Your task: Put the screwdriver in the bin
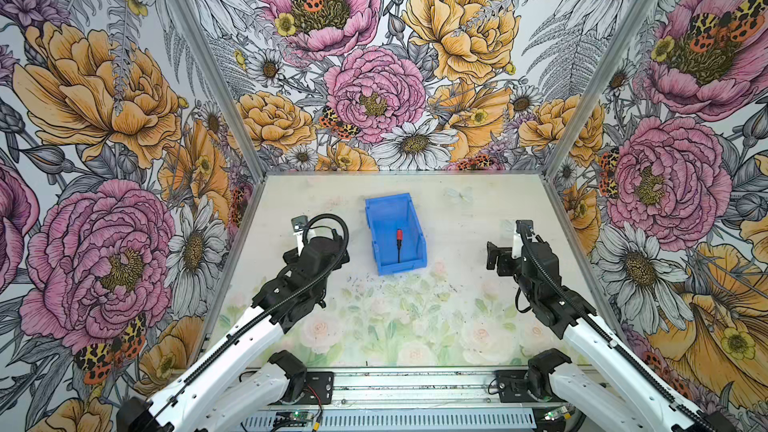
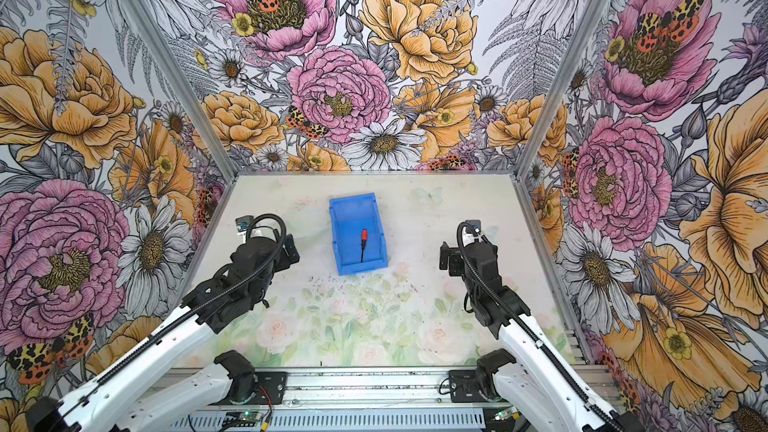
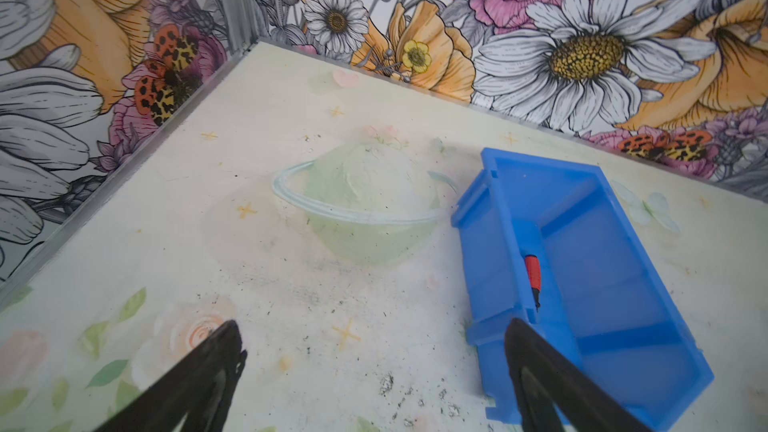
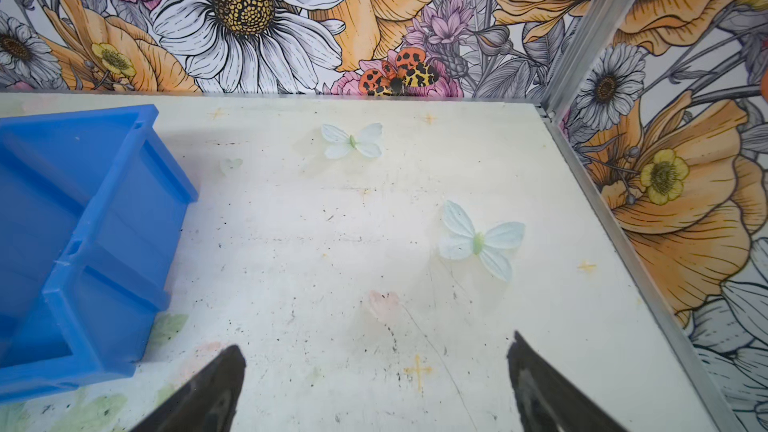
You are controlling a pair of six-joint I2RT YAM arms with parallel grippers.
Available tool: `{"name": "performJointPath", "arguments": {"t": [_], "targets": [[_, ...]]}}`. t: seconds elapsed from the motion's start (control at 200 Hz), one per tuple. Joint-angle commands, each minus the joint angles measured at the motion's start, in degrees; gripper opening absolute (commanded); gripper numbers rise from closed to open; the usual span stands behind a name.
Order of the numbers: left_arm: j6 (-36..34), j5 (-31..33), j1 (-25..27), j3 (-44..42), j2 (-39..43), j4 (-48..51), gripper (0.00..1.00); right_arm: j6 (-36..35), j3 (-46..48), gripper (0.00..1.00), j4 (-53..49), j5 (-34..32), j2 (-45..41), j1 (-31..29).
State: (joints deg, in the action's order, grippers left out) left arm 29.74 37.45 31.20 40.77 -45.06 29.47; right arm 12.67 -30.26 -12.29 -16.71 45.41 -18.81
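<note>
a pale, scuffed desk (image 1: 457, 317) printed with faint roses is walled by bold floral panels. the screwdriver (image 1: 399, 241) is seen lying flat inside the bin (image 1: 390, 211), its red handle toward the back and its thin dark shaft toward the robot. the placing step is judged done. the left tool (image 3: 376, 351) is spread wide and empty beside the smooth blue plastic wall. the right tool (image 4: 376, 351) is likewise spread and empty. only a clean retreat is called for next.

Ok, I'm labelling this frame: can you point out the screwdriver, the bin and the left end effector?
screwdriver (image 1: 399, 235): in a top view, on its red handle.
bin (image 1: 390, 214): in a top view, on its bare inside surface.
left end effector (image 3: 372, 326): left wrist view, midway between its fingertips.
</note>
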Motion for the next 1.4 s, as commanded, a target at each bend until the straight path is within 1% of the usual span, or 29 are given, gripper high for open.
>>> {"name": "performJointPath", "arguments": {"t": [0.0, 0.07, 0.105, 0.18, 0.25, 0.415, 0.49, 0.561, 0.651, 0.751, 0.861, 1.086, 1.256, 1.316, 1.391], "targets": [[-5.3, -3.2, -7.0, -5.3, 6.6, -8.4, 0.99, 1.7, 2.1, 1.0, 4.4, 0.6, -0.7, 1.3], [-11.4, -9.3, -12.0, -7.5, 8.4, -10.8, 0.99, 0.9, 3.4, 0.99, 5.7, 0.3, -1.6, 1.9], [-13.7, -11.6, -13.7, -8.5, 8.7, -11.7, 0.99, 0.5, 4.0, 0.99, 6.0, 0.4, -1.9, 2.3], [-16.0, -13.8, -16.0, -9.8, 8.7, -12.6, 0.99, 0.0, 4.8, 1.0, 6.0, 0.2, -3.1, 2.7], [-17.0, -14.6, -16.9, -10.5, 8.4, -12.8, 0.99, -0.6, 5.9, 0.99, 6.0, 0.5, -4.7, 2.7], [-18.2, -15.0, -17.0, -12.2, 9.8, -12.5, 0.99, -2.9, 9.1, 1.0, 6.1, 0.4, -8.4, 2.9], [-20.2, -14.0, -17.1, -14.3, 11.1, -13.4, 0.99, -4.0, 9.1, 1.0, 6.2, -0.7, -8.0, 3.2], [-19.7, -12.3, -17.1, -15.3, 12.2, -12.6, 0.99, -4.3, 9.1, 1.0, 6.2, -1.8, -6.7, 3.8], [-21.3, -13.8, -17.2, -16.7, 13.4, -13.2, 0.99, -5.3, 9.6, 0.99, 5.8, -1.2, -5.5, 4.4], [-22.8, -12.1, -17.2, -16.8, 14.2, -11.3, 0.99, -4.4, 10.7, 0.99, 5.0, -2.2, -5.7, 4.7], [-23.2, -11.0, -17.2, -17.0, 14.8, -9.6, 0.99, -4.3, 11.9, 0.99, 5.0, -1.9, -6.4, 4.9], [-24.3, -11.3, -17.4, -19.0, 17.5, -10.5, 0.99, -3.9, 13.7, 1.0, 5.9, -2.4, -8.8, 5.0], [-23.5, -10.9, -18.6, -21.0, 14.6, -15.3, 0.99, -3.5, 18.6, 0.99, 11.4, -4.8, -12.8, 5.1], [-22.8, -10.3, -18.9, -22.0, 12.4, -17.4, 0.99, -2.9, 18.5, 0.99, 11.7, -6.1, -12.1, 5.4], [-21.8, -10.2, -18.9, -23.3, 9.3, -20.5, 0.99, -3.0, 18.0, 1.0, 12.6, -5.9, -9.8, 5.9]]}}
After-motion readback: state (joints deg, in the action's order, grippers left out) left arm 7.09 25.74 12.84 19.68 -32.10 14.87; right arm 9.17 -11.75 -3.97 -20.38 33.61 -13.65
